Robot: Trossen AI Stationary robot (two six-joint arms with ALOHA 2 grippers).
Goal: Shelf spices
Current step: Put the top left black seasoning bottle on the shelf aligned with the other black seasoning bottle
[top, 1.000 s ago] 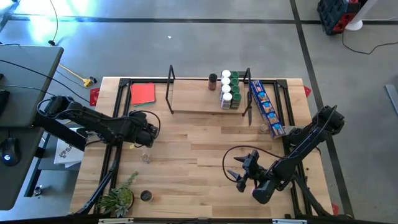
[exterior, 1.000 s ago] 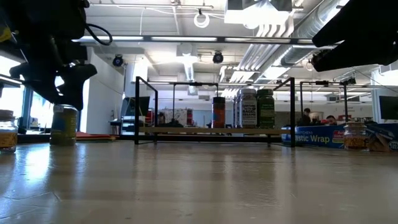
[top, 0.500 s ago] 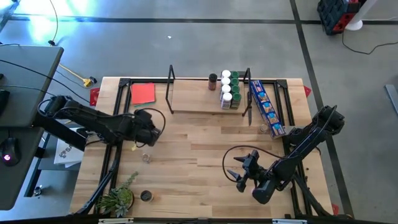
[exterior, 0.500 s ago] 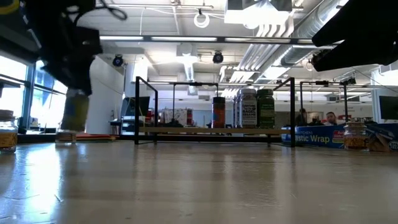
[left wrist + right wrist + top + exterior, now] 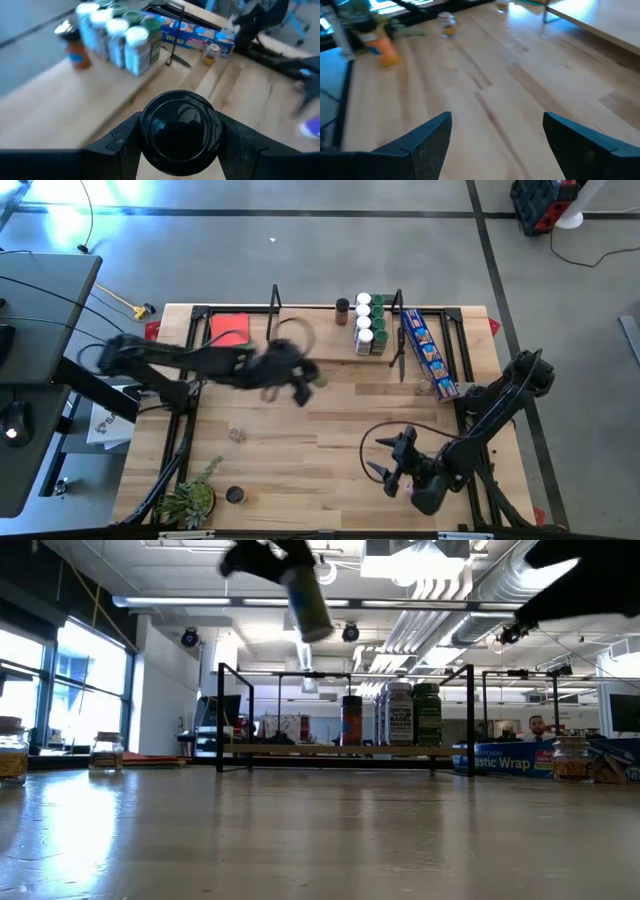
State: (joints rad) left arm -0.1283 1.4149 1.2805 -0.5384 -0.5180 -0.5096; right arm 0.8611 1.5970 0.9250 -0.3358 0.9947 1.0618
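Note:
My left gripper (image 5: 300, 383) hangs above the middle of the table, just in front of the shelf (image 5: 315, 348), and is shut on a spice jar with a black lid (image 5: 181, 131). In the low view that jar (image 5: 305, 602) is high above the tabletop. Several jars (image 5: 365, 325) stand at the shelf board's right end (image 5: 117, 40). A clear jar (image 5: 235, 434) and a dark-lidded one (image 5: 235, 495) stand on the table's left half, and another (image 5: 212, 52) stands beside the blue box. My right gripper (image 5: 387, 465) waits open at the table's near right. My left gripper pinches the jar between its two fingers (image 5: 125, 137), one on each side of the body just under the black lid (image 5: 181, 115). The fingers come from above, slanting toward the table's right. The jar is lifted clear and hangs tilted below them (image 5: 308, 615).
A long blue box (image 5: 428, 352) lies along the shelf's right upright. A red card (image 5: 230, 330) sits at the far left, a small plant (image 5: 190, 500) at the near left corner. Bare wood (image 5: 330, 430) lies between the arms. People show in the room beyond.
My left gripper has risen from the table's left side with the jar and swung fast toward the right and far edge, up to the shelf. The jar is lifted clear, high and tilted. The clear jar stayed where it was. My right gripper has shifted slightly toward the near edge.

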